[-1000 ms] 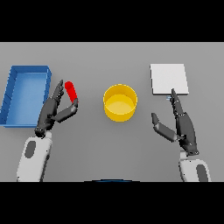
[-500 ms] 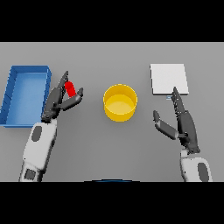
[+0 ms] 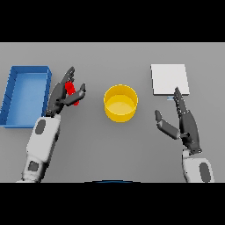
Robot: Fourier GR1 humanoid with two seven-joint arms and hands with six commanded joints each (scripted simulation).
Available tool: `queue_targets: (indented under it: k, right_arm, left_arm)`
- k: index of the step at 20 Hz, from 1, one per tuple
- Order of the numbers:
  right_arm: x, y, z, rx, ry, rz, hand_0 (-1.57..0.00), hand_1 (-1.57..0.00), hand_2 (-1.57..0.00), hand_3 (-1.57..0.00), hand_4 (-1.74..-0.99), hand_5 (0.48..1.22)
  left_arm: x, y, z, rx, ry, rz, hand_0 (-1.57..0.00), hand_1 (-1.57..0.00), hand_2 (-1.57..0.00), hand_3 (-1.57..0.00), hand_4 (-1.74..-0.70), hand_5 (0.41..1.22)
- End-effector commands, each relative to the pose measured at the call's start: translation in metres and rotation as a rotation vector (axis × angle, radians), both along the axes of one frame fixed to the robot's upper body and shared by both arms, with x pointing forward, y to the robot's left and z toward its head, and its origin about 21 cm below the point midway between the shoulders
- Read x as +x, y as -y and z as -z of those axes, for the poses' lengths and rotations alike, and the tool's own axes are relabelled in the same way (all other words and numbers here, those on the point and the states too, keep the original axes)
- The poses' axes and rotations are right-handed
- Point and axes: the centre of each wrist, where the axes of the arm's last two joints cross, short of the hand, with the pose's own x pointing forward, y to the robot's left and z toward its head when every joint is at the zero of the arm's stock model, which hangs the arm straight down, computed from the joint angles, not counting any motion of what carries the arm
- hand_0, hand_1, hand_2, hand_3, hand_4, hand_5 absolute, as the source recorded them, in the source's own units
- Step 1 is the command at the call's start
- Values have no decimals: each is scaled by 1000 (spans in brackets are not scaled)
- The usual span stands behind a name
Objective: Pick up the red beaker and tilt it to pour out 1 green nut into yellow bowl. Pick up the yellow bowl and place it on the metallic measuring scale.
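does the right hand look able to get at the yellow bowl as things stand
Probably yes: the right hand is open, with only bare table between it and the yellow bowl. The left hand and red beaker stay on the far side.

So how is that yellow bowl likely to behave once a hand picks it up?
The yellow bowl looks rigid, with straight walls, so it probably keeps its shape when squeezed. Its wide, flat-looking base suggests it slides rather than tips if nudged. It looks smooth, so it may slip in the right hand, whose fingers are straight now.
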Motion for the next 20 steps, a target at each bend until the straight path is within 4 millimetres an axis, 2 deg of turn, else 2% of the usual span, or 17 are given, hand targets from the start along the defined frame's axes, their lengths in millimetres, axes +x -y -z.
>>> queue_targets:
  k: [1,2,4,6,8,11,14,18,20]
  right_arm:
    - [-1,0,1,3,-4,0,1,1,1,1,-1289,684]
    - [-3,2,-1,3,3,0,1,1,1,1,-1286,685]
    - [-6,0,1,14,0,-8,1,1,1,1,-1283,683]
    - [-2,-2,0,15,-22,-4,1,1,1,1,-1290,684]
    - [-2,-1,1,9,-2,-12,1,1,1,1,-1293,682]
    - [1,-3,1,11,0,-17,1,1,1,1,-1296,682]
    - [-1,-5,5,2,5,-26,1,1,1,1,-1274,674]
    - [0,-7,4,-17,14,-29,1,1,1,1,-1255,672]
    - [-3,-7,3,-26,29,-25,1,1,1,1,-1245,673]
  left_arm:
    - [3,7,0,-17,-9,-8,-253,-276,-307,-220,-1444,795]
    - [3,9,0,-26,-11,-22,-458,-483,-501,-490,-1443,881]
    - [3,11,4,19,-3,-63,-859,-875,-886,-879,-1439,1003]
    - [4,17,8,31,25,-57,-1115,-1125,-1133,-1128,-1443,1082]
    - [4,20,8,29,27,-57,-1279,-1286,-1290,-1288,-1447,1132]
    - [4,20,6,9,67,-69,-1422,-1425,-1427,-1426,-1591,1123]
    - [7,16,-1,-4,108,-66,-1495,-1496,-1497,-1497,-1664,1108]
    - [8,20,-27,14,201,-66,-1540,-1540,-1541,-1541,-1709,1097]
    - [10,20,-43,85,226,-39,-1551,-1551,-1552,-1552,-1721,1101]
